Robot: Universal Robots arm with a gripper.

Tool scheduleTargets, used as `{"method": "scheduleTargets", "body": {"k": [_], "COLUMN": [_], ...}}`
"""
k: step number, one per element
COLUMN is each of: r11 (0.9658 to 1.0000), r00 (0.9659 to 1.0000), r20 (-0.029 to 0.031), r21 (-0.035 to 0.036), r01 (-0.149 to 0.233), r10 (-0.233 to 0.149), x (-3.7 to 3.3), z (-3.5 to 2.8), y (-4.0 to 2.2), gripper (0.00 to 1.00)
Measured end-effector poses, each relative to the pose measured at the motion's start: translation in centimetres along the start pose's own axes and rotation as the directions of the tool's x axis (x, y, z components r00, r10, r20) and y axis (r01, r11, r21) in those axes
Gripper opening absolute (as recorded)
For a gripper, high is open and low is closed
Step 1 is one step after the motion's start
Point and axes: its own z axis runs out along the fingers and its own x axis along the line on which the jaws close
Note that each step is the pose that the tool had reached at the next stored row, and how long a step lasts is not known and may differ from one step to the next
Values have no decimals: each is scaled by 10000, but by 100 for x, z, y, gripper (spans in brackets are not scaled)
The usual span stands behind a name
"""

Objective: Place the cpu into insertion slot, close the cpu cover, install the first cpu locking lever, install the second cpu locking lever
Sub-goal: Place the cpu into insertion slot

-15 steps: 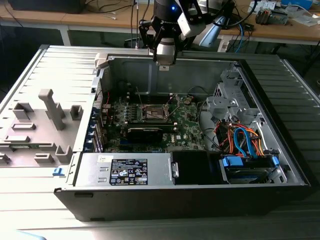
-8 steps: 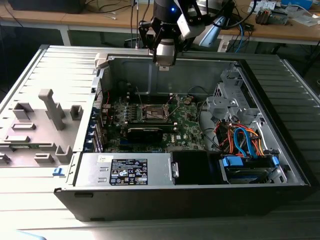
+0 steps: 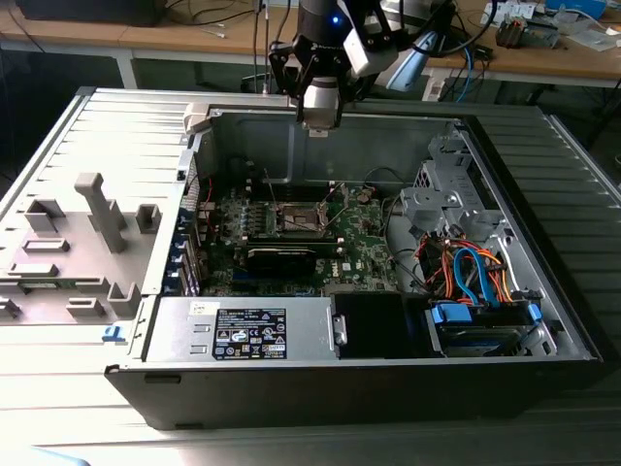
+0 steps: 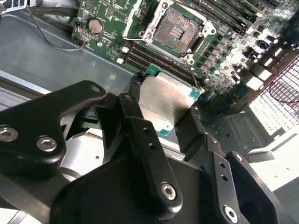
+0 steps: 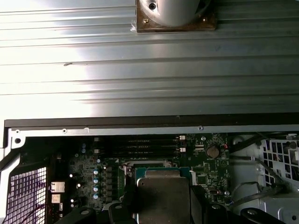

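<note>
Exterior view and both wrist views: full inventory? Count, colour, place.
computer case: 1, grey, lying open.
motherboard: 1, green, inside the case.
insertion slot: 1, dark, on the motherboard, empty.
coin battery: 1, silver, on the motherboard near the slot.
heatsink block: 1, black, on the motherboard.
power supply: 1, grey, case's near edge in the exterior view.
cables: several, orange and blue, exterior view's right.
cpu: 1, silvery with green edge, held above the motherboard.
pincer: 1, black, shut on the cpu.
</note>
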Motion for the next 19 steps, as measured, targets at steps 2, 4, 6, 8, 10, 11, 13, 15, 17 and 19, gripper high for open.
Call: {"method": "scheduleTargets", "body": {"k": [2, 4, 6, 8, 10, 11, 13, 15, 17, 19], "r11": [10000, 10000, 10000, 10000, 10000, 10000, 10000, 10000, 10000, 10000], "r00": [10000, 10000, 10000, 10000, 10000, 10000, 10000, 10000, 10000, 10000], "r20": [0, 0, 0, 0, 0, 0, -1, -1, 0, 0], "r21": [0, 0, 0, -1, 0, 0, 0, 1, 1, 1], "r01": [0, 0, 1, 0, 0, 0, 0, 0, 0, 0], "r10": [0, 0, -1, 0, 0, 0, 0, 0, 0, 0], "x": [0, 0, 0, 0, 0, 0, 0, 0, 0, -1], "z": [3, 6, 9, 17, 22, 29, 34, 40, 45, 50], "y": [-1, -2, -6, -13, -16, -18, -20, -21, -23, -24], "gripper": [55, 55, 55, 55, 55, 55, 55, 55, 55, 55]}}
